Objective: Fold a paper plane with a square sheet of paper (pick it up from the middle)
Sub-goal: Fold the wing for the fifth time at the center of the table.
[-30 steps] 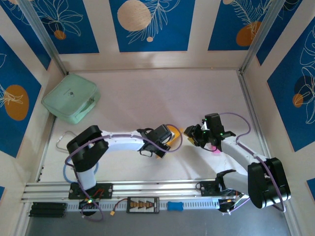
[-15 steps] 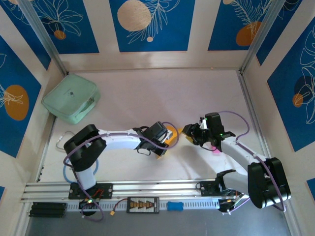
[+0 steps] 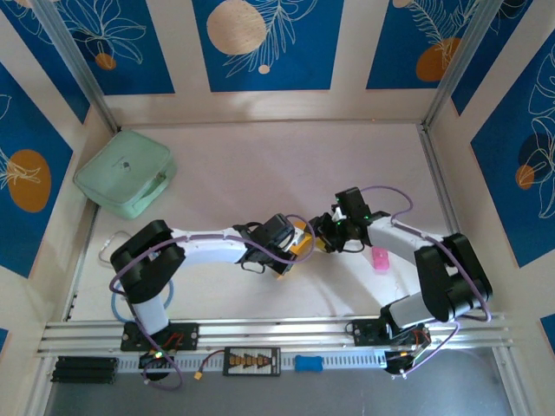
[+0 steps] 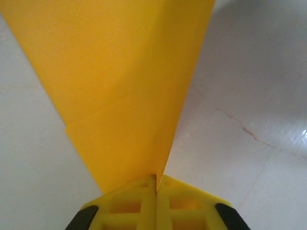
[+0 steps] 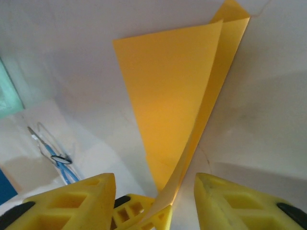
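The orange-yellow square sheet of paper point(image 4: 120, 86) is folded into a layered wedge that narrows toward my left gripper point(image 4: 156, 184), which is shut on its narrow end. In the top view the paper point(image 3: 301, 240) shows at the table's middle, between the left gripper point(image 3: 291, 246) and the right gripper point(image 3: 322, 235). In the right wrist view the folded paper point(image 5: 172, 96) stands on edge, two layers splayed apart. My right gripper point(image 5: 154, 184) is open, one finger on each side of the paper's lower end, just above the left gripper's yellow fingertips point(image 5: 144, 215).
A mint-green case point(image 3: 124, 184) lies at the back left. A small pink object point(image 3: 380, 259) sits on the table right of the right gripper. Cables point(image 5: 57, 158) lie near the left wall. Frame rails point(image 3: 260, 331) run along the near edge.
The right arm has swung left, bringing its open gripper up to the paper and the left gripper. The left gripper has shifted only slightly and stays shut on the paper.
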Action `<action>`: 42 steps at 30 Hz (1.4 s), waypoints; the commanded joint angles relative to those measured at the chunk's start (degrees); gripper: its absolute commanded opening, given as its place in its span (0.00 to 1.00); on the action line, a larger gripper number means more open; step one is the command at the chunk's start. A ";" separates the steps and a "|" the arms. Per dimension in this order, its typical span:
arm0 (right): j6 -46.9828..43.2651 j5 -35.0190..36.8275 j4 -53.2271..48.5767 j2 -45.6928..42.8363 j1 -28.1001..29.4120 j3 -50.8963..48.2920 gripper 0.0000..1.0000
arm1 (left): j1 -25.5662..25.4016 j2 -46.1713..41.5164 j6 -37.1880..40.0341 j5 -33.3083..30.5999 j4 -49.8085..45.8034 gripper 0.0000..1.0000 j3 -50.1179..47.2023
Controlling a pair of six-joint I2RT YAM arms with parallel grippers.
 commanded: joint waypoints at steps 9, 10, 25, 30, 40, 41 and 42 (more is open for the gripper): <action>1.44 -0.36 -1.84 -0.21 0.42 0.90 0.23 | -0.28 -1.92 3.65 -4.76 -2.40 0.04 -0.01; 1.53 -0.53 -1.57 -0.26 0.37 0.83 0.21 | -0.44 -1.79 3.92 -5.14 -2.71 0.05 0.10; 2.73 -2.36 1.68 -0.25 0.06 -0.37 0.03 | -2.56 -0.86 7.03 -10.65 -5.47 0.13 2.00; 3.04 -3.08 2.39 -0.62 0.08 -0.49 0.00 | -3.36 -0.51 7.50 -13.22 -6.36 0.18 2.48; 4.17 -3.98 4.17 -1.48 -0.16 -1.40 0.00 | -4.83 -0.70 7.79 -18.09 -7.37 0.23 2.86; 4.25 -3.94 4.22 -1.54 -0.29 -1.45 0.00 | -4.92 -0.70 7.94 -18.54 -7.50 0.24 2.92; 4.14 -4.05 4.27 -1.57 -0.33 -1.48 0.00 | -5.00 -0.67 7.97 -18.98 -7.60 0.24 2.95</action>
